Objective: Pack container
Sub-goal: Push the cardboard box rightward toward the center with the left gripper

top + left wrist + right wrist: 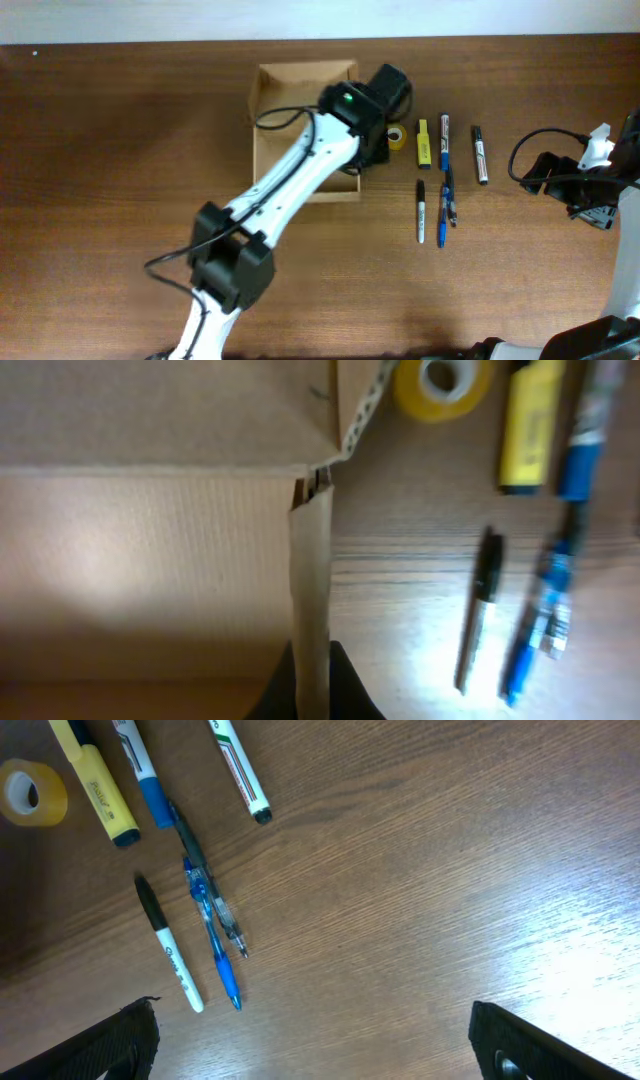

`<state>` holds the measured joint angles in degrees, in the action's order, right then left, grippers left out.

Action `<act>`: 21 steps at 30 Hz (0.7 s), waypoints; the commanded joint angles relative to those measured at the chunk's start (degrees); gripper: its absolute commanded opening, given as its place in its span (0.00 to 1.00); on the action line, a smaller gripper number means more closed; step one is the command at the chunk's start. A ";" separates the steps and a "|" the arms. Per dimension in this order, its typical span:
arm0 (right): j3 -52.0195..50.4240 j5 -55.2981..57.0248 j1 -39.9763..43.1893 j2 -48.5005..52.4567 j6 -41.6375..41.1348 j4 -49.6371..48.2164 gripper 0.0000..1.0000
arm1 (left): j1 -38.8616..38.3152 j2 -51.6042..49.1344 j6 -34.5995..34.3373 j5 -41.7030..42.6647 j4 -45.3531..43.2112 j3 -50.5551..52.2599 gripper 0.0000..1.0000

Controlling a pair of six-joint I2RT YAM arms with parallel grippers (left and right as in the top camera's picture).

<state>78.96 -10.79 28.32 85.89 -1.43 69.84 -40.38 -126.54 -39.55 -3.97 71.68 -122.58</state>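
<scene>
- Our left gripper (310, 698) has its jaws clamped on the pen-side wall of the container (268, 100), which stands open at the far middle of the worktop (120, 150).
- Our right gripper (320, 1045) hovers with jaws apart and empty, near the pens (205, 935).
- We judge that loading comes next, and that it calls for the right arm to pinch one pen.

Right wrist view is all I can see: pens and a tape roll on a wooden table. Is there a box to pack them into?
Observer: Yes. The overhead view shows an open cardboard box just left of the tape roll.
Operator: Is anything touching it?
Observer: The left fingers are shut on the box wall that faces the pens, pinching its cardboard edge.
Operator: Is anything packed?
Observer: The part of the inside that the left wrist view shows is bare cardboard. From above, the left arm hides the rest.
</scene>
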 commanded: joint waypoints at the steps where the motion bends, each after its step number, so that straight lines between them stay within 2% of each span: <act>1: 1.09 -1.70 0.20 -0.28 -0.59 0.04 0.99 | -0.46 -4.26 -3.32 -1.44 -0.85 -0.68 0.02; 10: 1.09 -2.78 0.20 -0.28 -0.59 0.66 0.99 | -0.46 -8.50 -3.32 -1.25 -3.76 -0.68 0.04; 11: 1.09 -2.78 0.20 -0.28 -0.59 0.63 0.99 | -0.46 -8.50 -3.32 -1.25 -3.78 -0.68 0.16; 14: 1.09 -2.78 0.20 -0.28 -0.59 0.42 0.99 | -0.46 -8.50 -3.28 -1.20 -3.41 -1.11 0.62; 15: 1.09 -2.78 0.20 -0.28 -0.59 0.24 0.99 | -0.46 -8.44 -3.26 -1.22 -3.15 -1.33 0.84; 16: 1.09 -2.78 0.22 -0.28 -0.59 0.17 0.99 | -0.46 -8.44 -3.23 -1.22 -2.47 -2.03 1.00; 21: 1.09 -2.80 0.22 -0.28 -0.61 -0.39 0.99 | -0.33 -8.44 -0.61 -2.03 3.10 -7.85 1.00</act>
<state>78.96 -12.78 28.32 85.89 -1.54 69.93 -40.82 -134.65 -41.60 -4.34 72.16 -125.29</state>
